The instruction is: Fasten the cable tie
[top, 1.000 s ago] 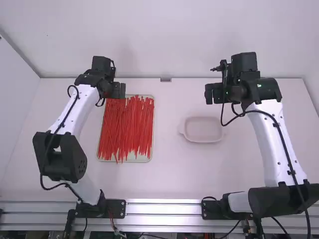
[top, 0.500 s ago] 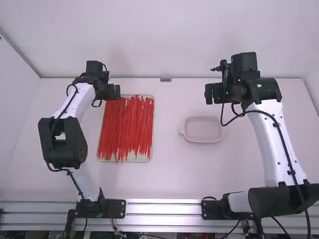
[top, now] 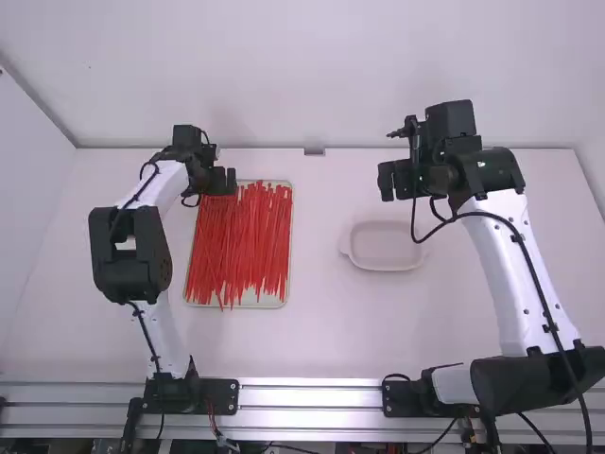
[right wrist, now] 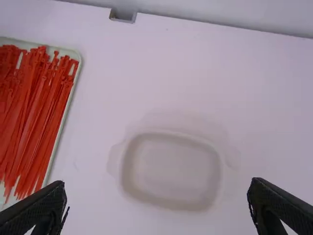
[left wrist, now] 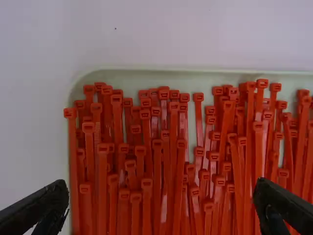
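White table point(top: 312, 322) under plain white walls, with an aluminium rail point(top: 312, 386) along its near edge. High view: you have a pale tray point(top: 274, 304) at about 9 o'clock from the table's middle, packed with red cable ties point(top: 241, 241) lying near to far, some crossing. A shallow white dish point(top: 386, 246) sits at about 3 o'clock from the middle, well apart from the tray. Your left gripper point(top: 216, 178) hangs at the tray's 11 o'clock corner, over the far ends of the ties. Your right gripper point(top: 399, 182) is held at the dish's 12 o'clock, toward the back wall. A small grey bracket point(top: 314, 148) sits at the table's 12 o'clock edge, against the wall. Left wrist view: your two black fingers point(left wrist: 39, 208) are spread wide, one over bare table just outside the tray's rim, the other over the ties. The ties' square heads bunch at the tray's rounded end, overlapping in layers. Whether either finger touches anything, you cannot tell. Right wrist view: these fingers point(right wrist: 36, 205) are spread wide too, with the dish lying between them farther off. The dish is a rounded rectangle with a small lug at each short side. One corner of the tray, with its ties, shows beyond one finger, and the bracket sits by the wall.
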